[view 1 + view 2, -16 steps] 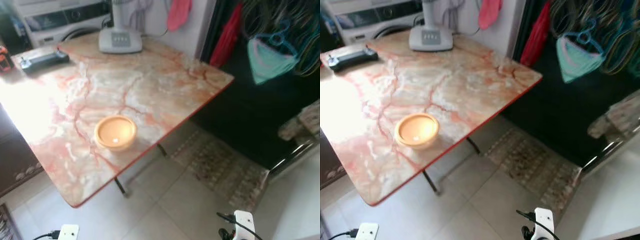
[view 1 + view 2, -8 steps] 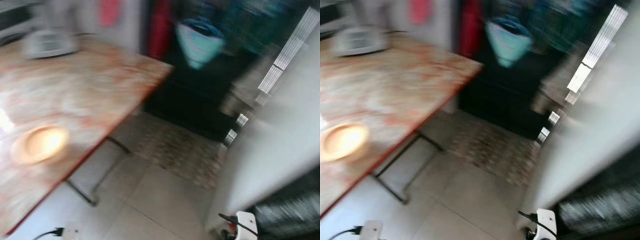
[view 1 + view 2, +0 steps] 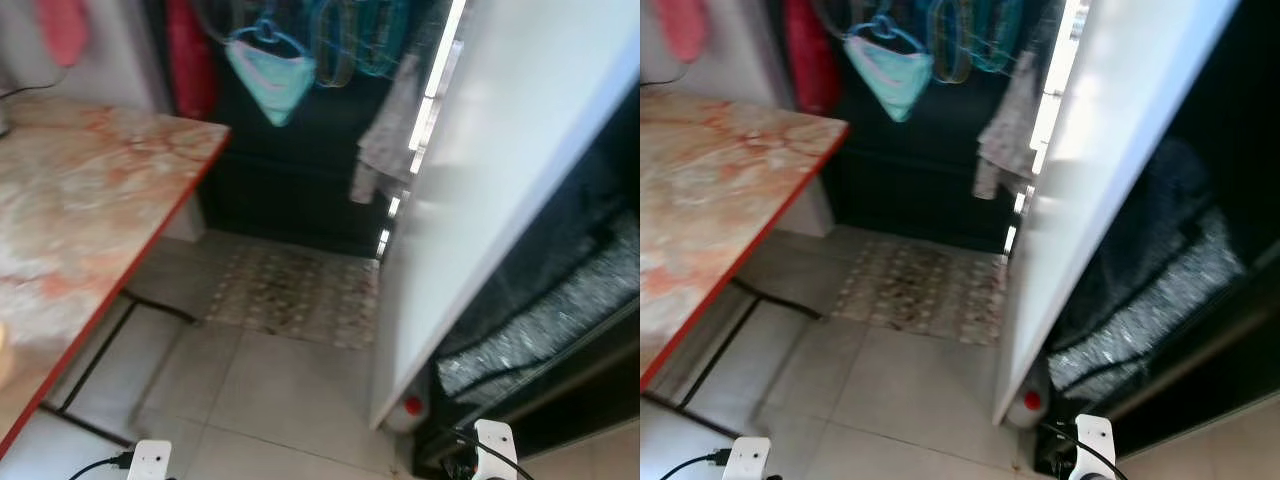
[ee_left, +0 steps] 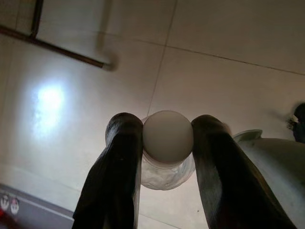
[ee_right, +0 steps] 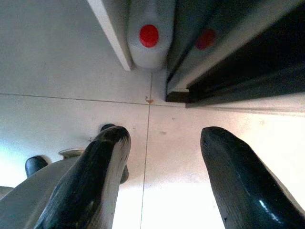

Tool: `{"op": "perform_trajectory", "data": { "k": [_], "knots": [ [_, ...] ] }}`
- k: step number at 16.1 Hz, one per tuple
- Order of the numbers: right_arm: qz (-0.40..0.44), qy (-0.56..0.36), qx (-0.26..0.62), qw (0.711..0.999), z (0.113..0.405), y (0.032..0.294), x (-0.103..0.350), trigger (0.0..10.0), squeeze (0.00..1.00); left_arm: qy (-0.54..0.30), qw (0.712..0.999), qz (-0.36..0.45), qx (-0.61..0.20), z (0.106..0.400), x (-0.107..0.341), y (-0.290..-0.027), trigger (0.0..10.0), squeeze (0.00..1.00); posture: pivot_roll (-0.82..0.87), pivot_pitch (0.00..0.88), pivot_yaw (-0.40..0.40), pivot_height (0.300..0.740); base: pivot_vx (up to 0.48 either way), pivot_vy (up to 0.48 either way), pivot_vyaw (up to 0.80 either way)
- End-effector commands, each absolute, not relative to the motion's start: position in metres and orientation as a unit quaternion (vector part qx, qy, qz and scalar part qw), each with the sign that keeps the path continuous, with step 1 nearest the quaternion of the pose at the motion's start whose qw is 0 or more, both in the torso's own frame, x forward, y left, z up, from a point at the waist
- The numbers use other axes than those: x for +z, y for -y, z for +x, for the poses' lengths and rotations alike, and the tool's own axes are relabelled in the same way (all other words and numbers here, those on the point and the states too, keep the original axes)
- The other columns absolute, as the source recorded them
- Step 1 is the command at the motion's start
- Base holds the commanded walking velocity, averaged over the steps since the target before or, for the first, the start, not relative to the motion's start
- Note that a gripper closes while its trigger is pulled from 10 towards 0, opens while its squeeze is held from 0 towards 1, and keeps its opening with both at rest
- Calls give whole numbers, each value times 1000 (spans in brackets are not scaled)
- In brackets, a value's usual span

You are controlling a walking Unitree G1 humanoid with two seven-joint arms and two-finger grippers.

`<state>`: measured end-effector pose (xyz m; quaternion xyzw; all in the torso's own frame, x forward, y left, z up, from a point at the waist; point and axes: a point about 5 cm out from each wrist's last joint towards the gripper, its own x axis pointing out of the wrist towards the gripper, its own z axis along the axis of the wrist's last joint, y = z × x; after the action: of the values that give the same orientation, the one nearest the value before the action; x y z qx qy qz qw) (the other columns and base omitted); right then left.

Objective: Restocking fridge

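Two black fingers (image 4: 119,157) of left gripper (image 4: 167,138) clamp a clear white-capped bottle (image 4: 167,143); right gripper (image 5: 162,138) gapes — empty.

Counter (image 3: 90,190): pink-and-cream marbled top, red edge. Room door (image 3: 500,150): plain white. Floor (image 3: 260,390): pale beige tiles. Mat (image 3: 300,295): mottled brown-and-cream pattern. Bottle (image 5: 148,36): white, red cap. Hanging garment (image 3: 272,78): mint green.

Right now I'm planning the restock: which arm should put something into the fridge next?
Probably the left. Its tool is shut on a white-capped bottle, ready to shelve. The right tool is open and holds nothing, hanging near the white room door, so it is free to steady the fridge door.
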<state>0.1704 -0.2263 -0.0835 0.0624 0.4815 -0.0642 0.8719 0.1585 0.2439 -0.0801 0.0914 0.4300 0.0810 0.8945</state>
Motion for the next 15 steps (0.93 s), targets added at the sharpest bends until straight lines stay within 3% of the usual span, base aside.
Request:
{"op": "perform_trajectory", "data": {
  "k": [1, 9, 13, 15],
  "knots": [
    [65, -488, -66, 868, 167, 227, -85, 10000, 0, -439, 890, 90, 88, 154, -82, -247, 10000, 0, 106, 112, -13, 740, 0, 0, -712],
    [56, -484, -69, 871, 174, 233, -81, 10000, 0, -426, 897, 71, 95, 165, -79, -237, 10000, 0, 78, 69, -31, 740, 0, 0, -712],
    [53, -482, -88, 870, 169, 243, -80, 10000, 0, -436, 894, 72, 71, 162, -84, -226, 10000, 0, 37, 90, -2, 740, 0, 0, -712],
    [48, -486, -90, 868, 166, 246, -81, 10000, 0, -441, 892, 80, 54, 160, -85, -223, 10000, 0, 2, 109, 49, 740, 0, 0, -712]
  ]
}}
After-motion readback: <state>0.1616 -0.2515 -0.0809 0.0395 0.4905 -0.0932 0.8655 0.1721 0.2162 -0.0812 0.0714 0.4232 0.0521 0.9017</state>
